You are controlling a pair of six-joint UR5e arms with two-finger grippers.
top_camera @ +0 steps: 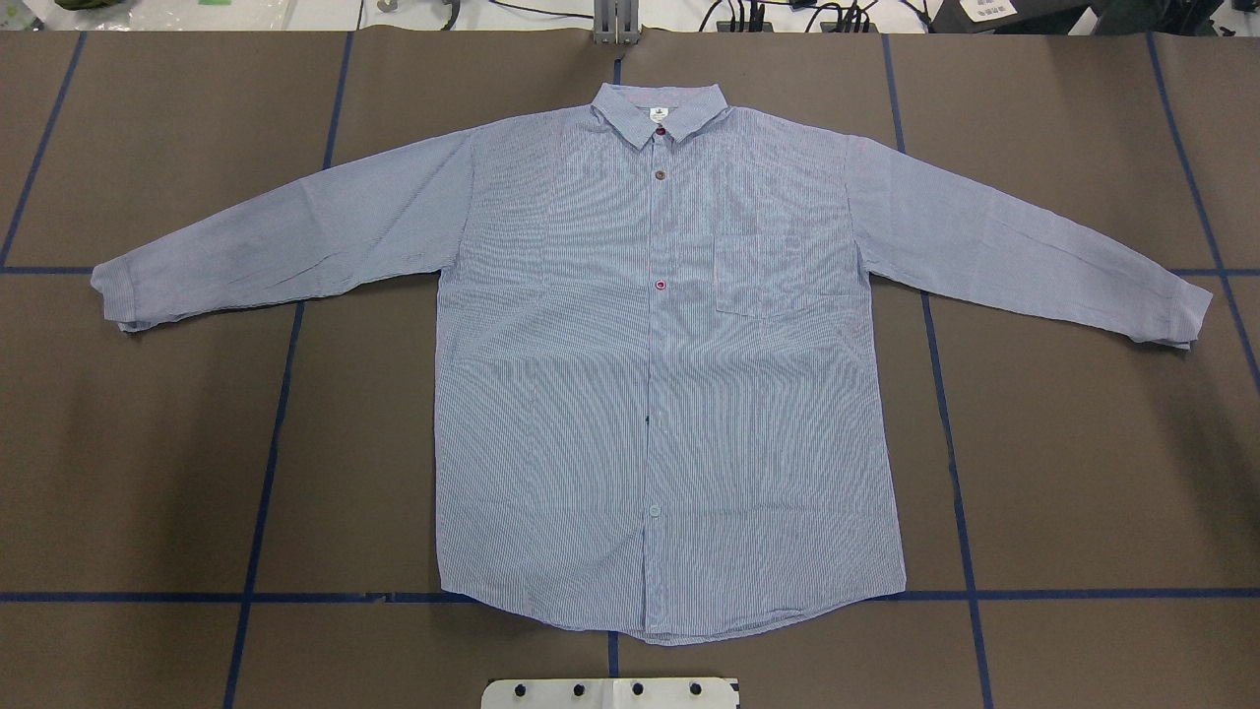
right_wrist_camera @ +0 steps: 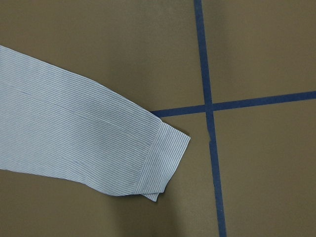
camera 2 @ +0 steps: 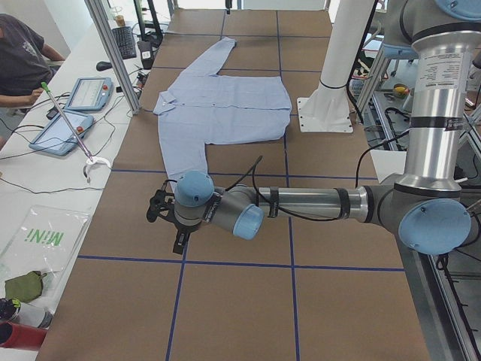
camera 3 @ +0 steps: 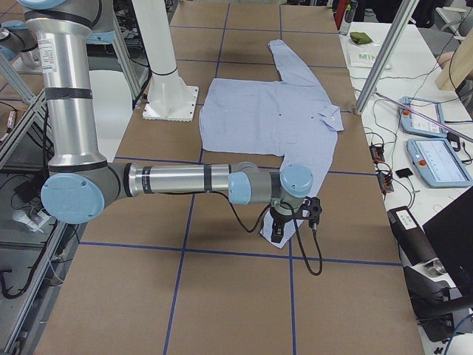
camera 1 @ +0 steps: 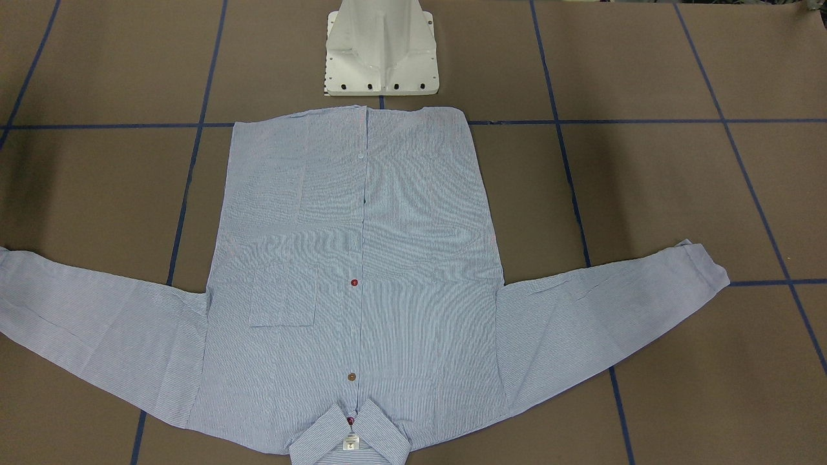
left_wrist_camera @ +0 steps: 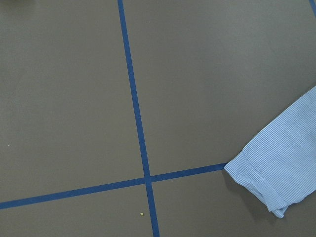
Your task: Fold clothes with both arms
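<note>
Light is even and diffuse, coming from overhead, with no hard glare on the brown table [top_camera: 148, 443]. Broad soft shadows darken it well to the left and right of the shirt [top_camera: 650, 394], whose fine stripes shimmer in moiré bands in the overhead and front-facing views. The white pedestal base [camera 1: 381, 58] is bright, nearly washed out. The side views stay straight at their edges. The wrist views are sharp, perhaps slightly dimmer toward the corners.
</note>
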